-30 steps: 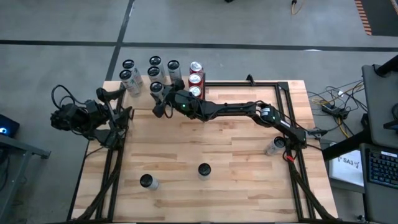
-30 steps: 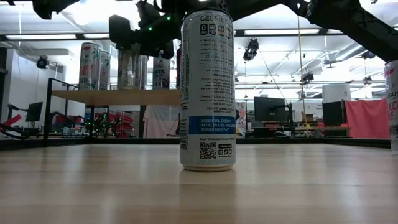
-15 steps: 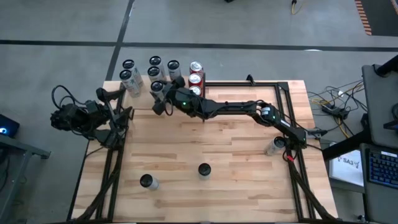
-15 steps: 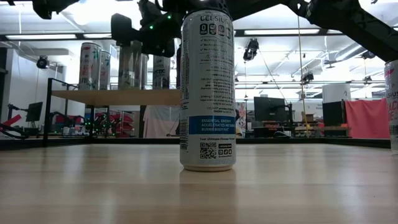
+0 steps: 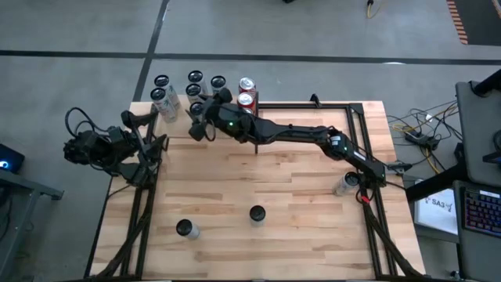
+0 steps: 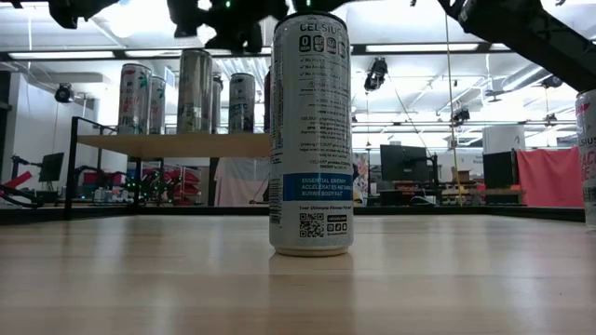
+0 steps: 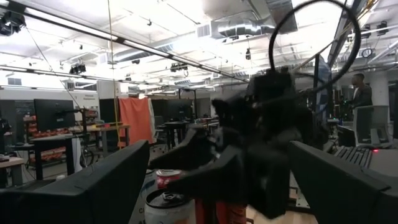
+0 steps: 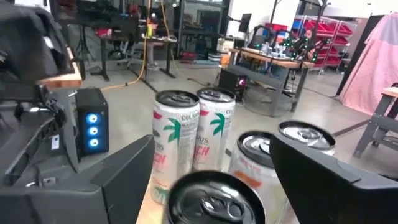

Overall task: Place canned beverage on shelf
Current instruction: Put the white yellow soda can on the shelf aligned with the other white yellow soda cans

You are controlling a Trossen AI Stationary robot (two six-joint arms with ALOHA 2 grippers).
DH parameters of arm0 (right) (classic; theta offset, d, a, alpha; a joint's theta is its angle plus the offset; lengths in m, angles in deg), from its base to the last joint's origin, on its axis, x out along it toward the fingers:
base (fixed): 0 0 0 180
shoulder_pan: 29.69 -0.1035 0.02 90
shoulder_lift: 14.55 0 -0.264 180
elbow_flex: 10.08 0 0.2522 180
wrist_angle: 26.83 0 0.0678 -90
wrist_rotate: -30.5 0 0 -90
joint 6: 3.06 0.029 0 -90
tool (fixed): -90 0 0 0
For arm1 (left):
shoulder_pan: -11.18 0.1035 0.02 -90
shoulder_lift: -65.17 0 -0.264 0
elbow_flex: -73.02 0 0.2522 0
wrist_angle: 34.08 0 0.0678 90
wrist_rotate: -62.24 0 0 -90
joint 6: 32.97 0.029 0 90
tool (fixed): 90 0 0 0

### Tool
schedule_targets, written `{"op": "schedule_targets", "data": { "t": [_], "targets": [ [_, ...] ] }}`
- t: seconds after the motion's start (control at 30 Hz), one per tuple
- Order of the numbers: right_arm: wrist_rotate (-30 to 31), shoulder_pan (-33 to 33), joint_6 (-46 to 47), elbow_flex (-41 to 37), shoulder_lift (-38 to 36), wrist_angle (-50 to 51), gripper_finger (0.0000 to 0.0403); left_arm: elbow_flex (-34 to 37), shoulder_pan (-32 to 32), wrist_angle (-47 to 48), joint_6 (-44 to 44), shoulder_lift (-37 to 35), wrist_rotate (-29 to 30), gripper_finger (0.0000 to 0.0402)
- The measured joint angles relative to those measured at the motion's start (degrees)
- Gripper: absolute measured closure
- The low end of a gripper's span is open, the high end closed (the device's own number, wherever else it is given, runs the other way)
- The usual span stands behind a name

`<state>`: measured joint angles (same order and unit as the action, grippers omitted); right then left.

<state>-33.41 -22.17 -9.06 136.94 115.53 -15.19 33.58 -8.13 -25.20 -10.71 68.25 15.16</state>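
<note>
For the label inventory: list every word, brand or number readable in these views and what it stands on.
"CELSIUS": top of the tall white can standing nearest on the table, low view.
"ESSENTIAL ENERGY": blue band on that can; the lines beneath it and the QR code's caption are too small to read.
"CEL...": partly visible on the palm-printed cans on the shelf, right wrist view.
Other can labels are too blurred to read.

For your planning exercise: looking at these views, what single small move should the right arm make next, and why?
Probably draw the right tool back from the shelf toward a can on the table. Its fingers are spread, the can below them stands free among the others, and three cans remain on the table. The left tool waits at the table's left edge.
</note>
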Motion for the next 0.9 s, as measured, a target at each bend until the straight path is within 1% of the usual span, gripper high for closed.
{"op": "schedule_targets", "data": {
  "t": [0.07, 0.13, 0.23, 0.37, 0.5, 0.67, 0.77, 0.8, 0.9],
  "targets": [
    [0.0, -0.4, 0.0, 1.9, -0.2, 3.0, 0.0098, 0.0, 0.0, 0.2, 0.0, 0.0, 0.0, 0.0036],
    [0.0, -0.8, -0.6, 1.4, -1.7, 4.2, 0.0100, 0.0, 0.0, 0.2, 0.0, 0.0, 0.0, 0.0036],
    [0.0, -1.2, -0.7, 1.6, -3.6, 9.3, 0.0109, 0.0, 0.0, 0.3, 0.0, 0.0, 0.0, 0.0036],
    [-0.6, -1.3, 1.9, 1.8, -6.1, 16.9, 0.0139, 0.0, 0.0, 0.3, 0.3, 0.0, 0.0, 0.0036],
    [-0.6, -1.1, 5.3, 1.8, -7.7, 25.4, 0.0199, 0.0, 0.0, 0.3, 0.4, 0.0, 0.0, 0.0036],
    [-0.7, -0.1, 8.8, 1.8, -7.9, 32.1, 0.0306, 0.0, 0.0, 0.3, 0.4, 0.0, 0.0, 0.0036],
    [-0.7, 0.6, 8.9, 1.7, -7.4, 33.6, 0.0373, 0.0, 0.0, 0.3, 0.4, 0.0, 0.0, 0.0036],
    [-0.7, 0.8, 8.6, 1.6, -7.3, 33.9, 0.0383, 0.0, 0.0, 0.3, 0.4, 0.0, 0.0, 0.0036],
    [-1.1, 1.0, 8.6, 1.3, -7.3, 33.7, 0.0389, 0.0, 0.0, 0.3, 0.4, 0.0, 0.0, 0.0036]
  ]
}}
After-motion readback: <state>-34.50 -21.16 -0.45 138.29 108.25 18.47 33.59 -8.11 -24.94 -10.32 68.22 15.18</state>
